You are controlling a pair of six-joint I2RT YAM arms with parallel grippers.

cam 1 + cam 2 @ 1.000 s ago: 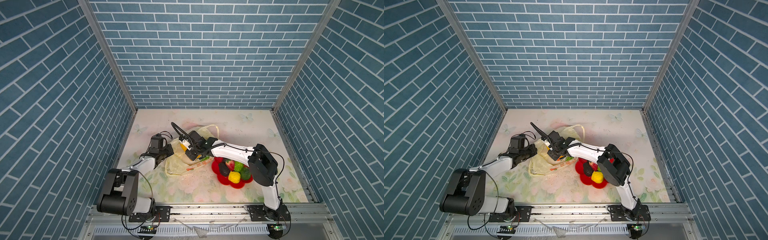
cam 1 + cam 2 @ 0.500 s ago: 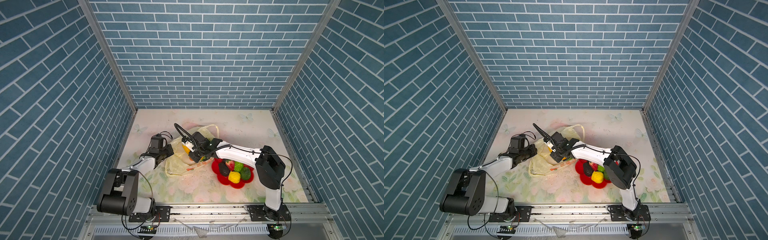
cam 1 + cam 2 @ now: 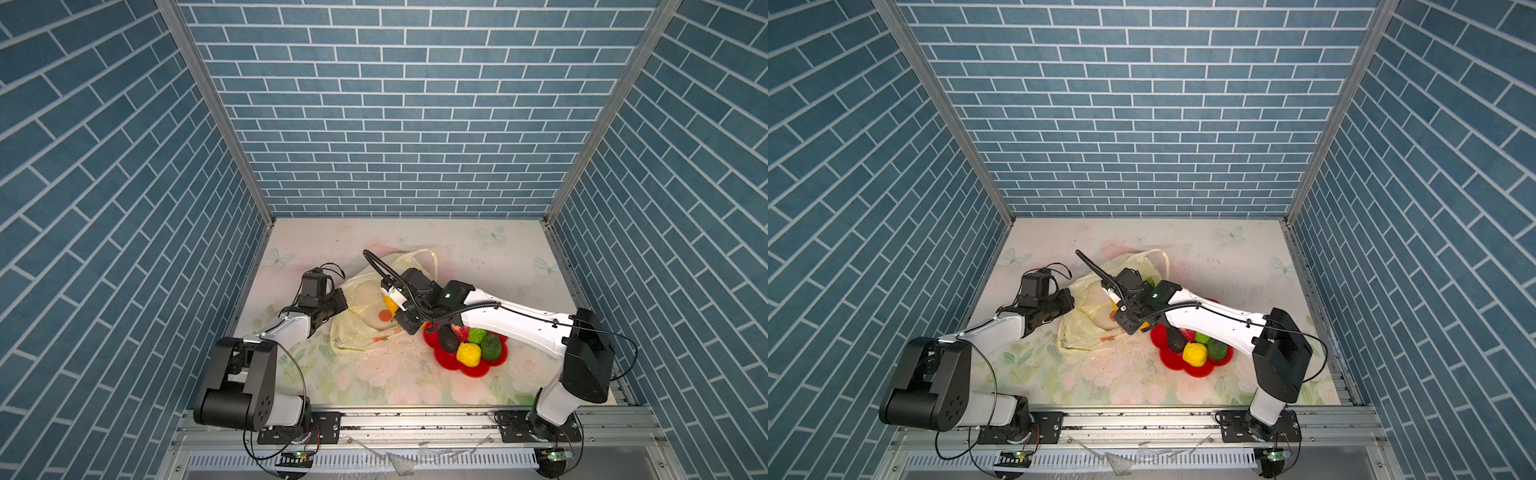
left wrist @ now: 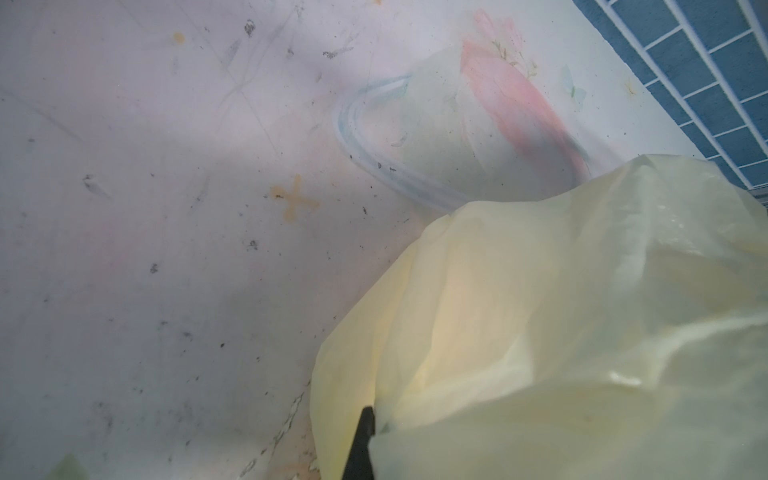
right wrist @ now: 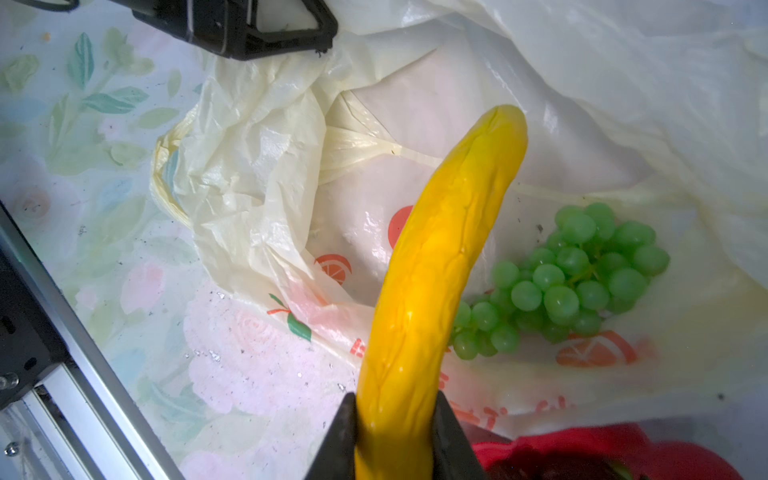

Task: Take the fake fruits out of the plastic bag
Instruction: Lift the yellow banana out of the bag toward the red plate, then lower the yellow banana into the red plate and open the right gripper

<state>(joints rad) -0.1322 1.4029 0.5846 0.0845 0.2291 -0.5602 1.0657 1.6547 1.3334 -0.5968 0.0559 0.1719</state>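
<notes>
Clamped in right gripper (image 5: 395,401): banana (image 5: 440,257), one end between jaws, rest over open plastic bag (image 5: 257,174). Pinched together on bag edge: left gripper (image 3: 340,300). Inside bag: grape bunch (image 5: 573,278). On red plate (image 3: 478,371) just beside bag: other fruits (image 3: 468,353).

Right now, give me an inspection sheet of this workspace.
Surface: floral table, speckled with dirt.
Job's things: plastic bag crumpled, open; grape bunch inside; banana held over it; other fake fruits on red plate.
Clutter: nothing seen.
End effectors: left end effector shut on plastic bag; right end effector shut on banana.
Cables: black corrugated cable loops over right wrist.
Surroundings: blue brick-pattern walls.
</notes>
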